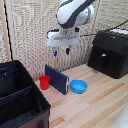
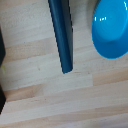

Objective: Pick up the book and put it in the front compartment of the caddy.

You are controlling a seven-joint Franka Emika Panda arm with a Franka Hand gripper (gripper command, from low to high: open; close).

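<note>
Jaws parted, holding nothing; gripper (image 1: 61, 51) hangs at upper centre of the exterior view, above the book (image 1: 56, 79). Book stands on edge mid-frame, between red cup (image 1: 44, 82) and blue bowl (image 1: 78, 86). Caddy (image 1: 20, 102) at lower left. Risk: an off-centre descent could tip the thin book or knock the cup.

The arm reaches down from above — its hand (image 1: 61, 51) hangs mid-air, fingers parted, holding nothing.
</note>
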